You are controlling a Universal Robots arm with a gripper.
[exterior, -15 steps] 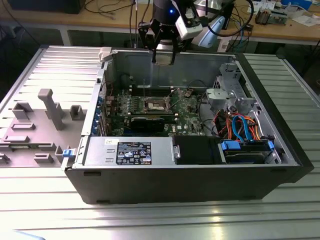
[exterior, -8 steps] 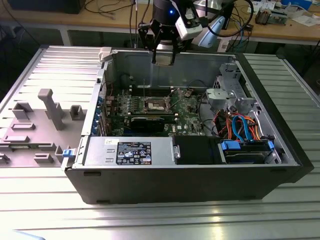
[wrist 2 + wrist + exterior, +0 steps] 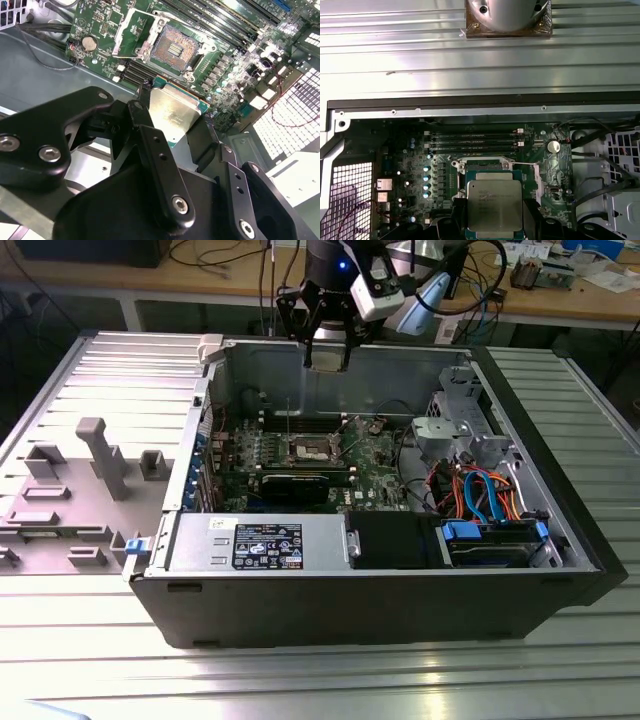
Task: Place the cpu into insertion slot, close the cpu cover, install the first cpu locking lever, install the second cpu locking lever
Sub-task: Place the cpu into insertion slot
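My gripper (image 3: 172, 117) is shut on the cpu (image 3: 171, 111), a flat square chip with a silvery top held by its edges between the black fingers (image 3: 150, 137). In the exterior view the gripper (image 3: 327, 358) hangs above the far wall of the open computer case. The insertion slot (image 3: 175, 47) lies uncovered on the green motherboard, with pins showing in its dark centre. The cpu cover (image 3: 131, 29) is swung up beside it. In the first wrist view the cpu (image 3: 494, 205) hides most of the slot (image 3: 482, 167). The slot (image 3: 311, 450) sits well below the gripper.
Memory slots (image 3: 470, 141) run along both sides of the socket. A long black graphics card (image 3: 305, 483), a grey drive cage (image 3: 455, 430), orange and blue cables (image 3: 490, 495) and a power supply (image 3: 255, 542) crowd the case. A grey fixture plate (image 3: 90, 465) lies at the exterior view's left.
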